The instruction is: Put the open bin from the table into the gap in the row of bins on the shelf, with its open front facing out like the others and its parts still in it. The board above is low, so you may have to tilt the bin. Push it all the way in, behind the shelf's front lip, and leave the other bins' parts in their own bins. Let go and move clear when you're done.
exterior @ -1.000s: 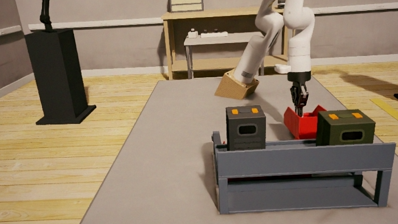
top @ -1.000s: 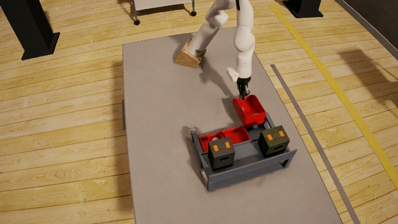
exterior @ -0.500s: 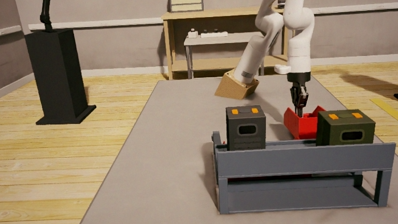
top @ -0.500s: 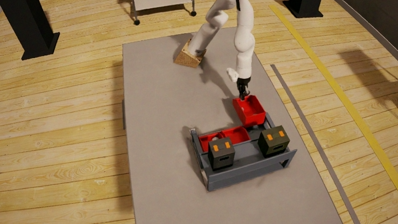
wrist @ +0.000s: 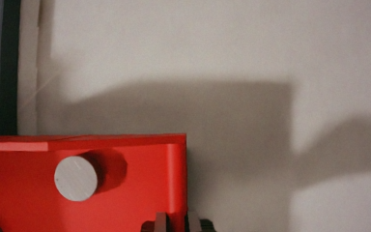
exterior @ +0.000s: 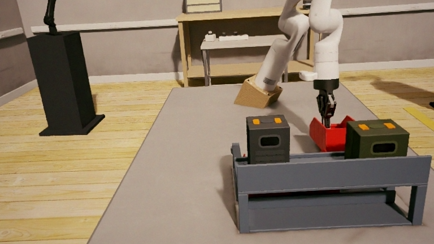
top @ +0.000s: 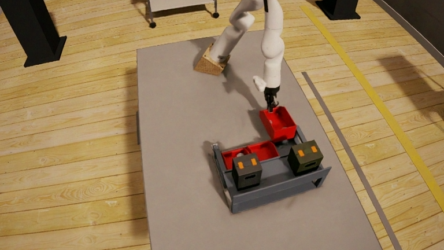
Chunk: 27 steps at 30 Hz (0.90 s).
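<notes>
Wrist view shows the gripper (wrist: pixel 177 226) clamped on the side wall of the red bin (wrist: pixel 92 184), one finger on each face of that thin wall. A grey cylindrical part (wrist: pixel 75 178) stands on the bin's floor, close to a corner. Beyond the wall lies grey counter (wrist: pixel 242 72) under a broad shadow.

From the top camera, the red bin (top: pixel 278 123) sits toward the counter's right edge, just behind the grey shelf (top: pixel 278 182), at its right end, angled against the row. Whether it rests on the counter or is raised cannot be told. The gripper (top: pixel 270 105) comes down vertically onto the bin's wall farthest from the shelf. Two more red bins (top: pixel 250 154) sit side by side in the shelf's left and middle places.

On the upper board stand two dark boxes with orange tabs: a grey one (exterior: pixel 268 139) at the left, an olive one (exterior: pixel 376 139) at the right, which hides part of the held bin (exterior: pixel 328 134) in the exterior view. The arm's wooden base block (exterior: pixel 257 95) sits near the counter's far edge.
</notes>
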Each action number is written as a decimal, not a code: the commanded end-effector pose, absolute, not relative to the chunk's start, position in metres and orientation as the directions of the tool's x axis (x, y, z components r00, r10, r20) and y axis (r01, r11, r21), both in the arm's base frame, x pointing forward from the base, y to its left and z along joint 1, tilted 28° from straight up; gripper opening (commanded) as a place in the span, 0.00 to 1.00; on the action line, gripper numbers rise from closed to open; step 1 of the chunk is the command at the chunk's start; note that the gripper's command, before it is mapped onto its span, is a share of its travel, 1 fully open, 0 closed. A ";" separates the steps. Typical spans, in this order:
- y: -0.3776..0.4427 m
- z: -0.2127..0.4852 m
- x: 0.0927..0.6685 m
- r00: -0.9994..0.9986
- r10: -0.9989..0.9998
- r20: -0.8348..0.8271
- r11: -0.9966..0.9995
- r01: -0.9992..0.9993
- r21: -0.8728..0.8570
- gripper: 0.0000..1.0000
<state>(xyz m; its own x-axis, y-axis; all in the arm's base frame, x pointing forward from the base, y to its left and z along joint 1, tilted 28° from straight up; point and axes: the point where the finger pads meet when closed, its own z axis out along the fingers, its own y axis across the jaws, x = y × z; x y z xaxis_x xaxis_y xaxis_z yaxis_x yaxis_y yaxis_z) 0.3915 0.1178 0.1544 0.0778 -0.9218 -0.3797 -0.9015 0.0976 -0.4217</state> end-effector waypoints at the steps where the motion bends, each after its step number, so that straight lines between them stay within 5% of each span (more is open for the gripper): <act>1: 0.118 0.155 0.392 0.078 -0.922 -0.379 0.098 -0.900 -0.424 0.10; 27: 0.118 0.154 0.392 0.078 -0.922 -0.379 0.075 -0.925 -0.373 0.10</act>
